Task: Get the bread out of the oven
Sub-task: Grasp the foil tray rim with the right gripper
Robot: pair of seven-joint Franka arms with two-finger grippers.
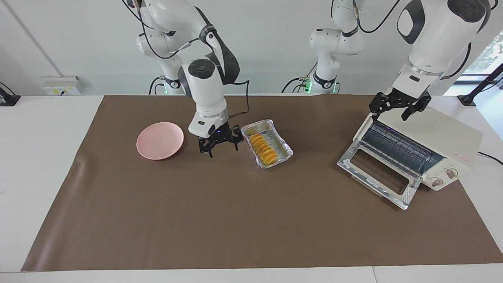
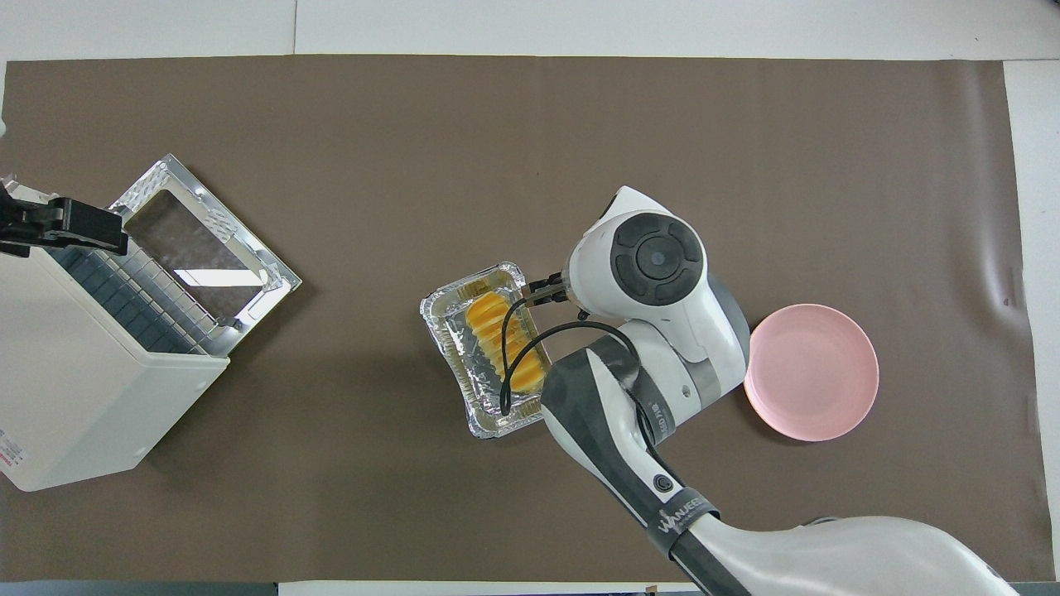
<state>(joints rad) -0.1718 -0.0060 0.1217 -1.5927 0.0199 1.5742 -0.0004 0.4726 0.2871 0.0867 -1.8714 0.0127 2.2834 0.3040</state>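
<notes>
**Bread out, in tray at mid-table**

Bread (image 1: 263,149) lay in foil tray (image 1: 283,147), well apart from oven (image 1: 440,135), door down. Right gripper (image 1: 219,146) hung spread and empty between tray and plate (image 1: 160,140). Left gripper (image 1: 400,106) spread, empty, over oven top.

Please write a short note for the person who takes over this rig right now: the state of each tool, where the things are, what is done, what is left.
Right tool: open, empty, low over the brown mat beside the silver foil tray, between it and the round pink plate.
Left tool: open, empty, over the top of the cream-white toaster oven.
Small ridged golden-yellow loaf of bread: in the foil tray, mid-table, outside the oven.
Done: glass door folded down, bread out.
Left: perhaps moving the loaf to the plate.
</notes>
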